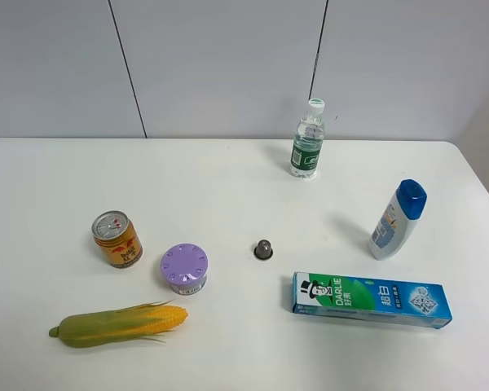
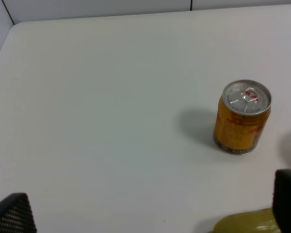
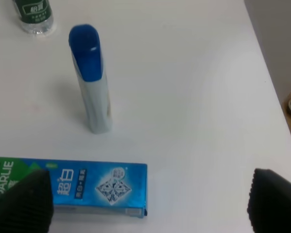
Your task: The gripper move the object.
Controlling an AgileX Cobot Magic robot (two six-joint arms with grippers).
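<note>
The ear of corn (image 1: 118, 324) lies on the white table (image 1: 228, 187) at the front left, with its yellow kernel end pointing right and its green husk end pointing left. Its green end shows in the left wrist view (image 2: 242, 222), close by one black fingertip (image 2: 287, 199). My left gripper (image 2: 150, 213) is open and empty above the table, near the corn's husk end. My right gripper (image 3: 148, 204) is open and empty, with its fingers wide apart above the toothpaste box's blue end (image 3: 99, 187). Neither arm shows in the exterior high view.
An orange drink can (image 1: 116, 239) and a purple round container (image 1: 184, 268) stand just behind the corn. A small dark cap (image 1: 263, 249) sits mid-table. A water bottle (image 1: 308, 138) stands at the back, a blue-capped white bottle (image 1: 398, 218) on the right, and the green-blue toothpaste box (image 1: 371, 299) in front of it.
</note>
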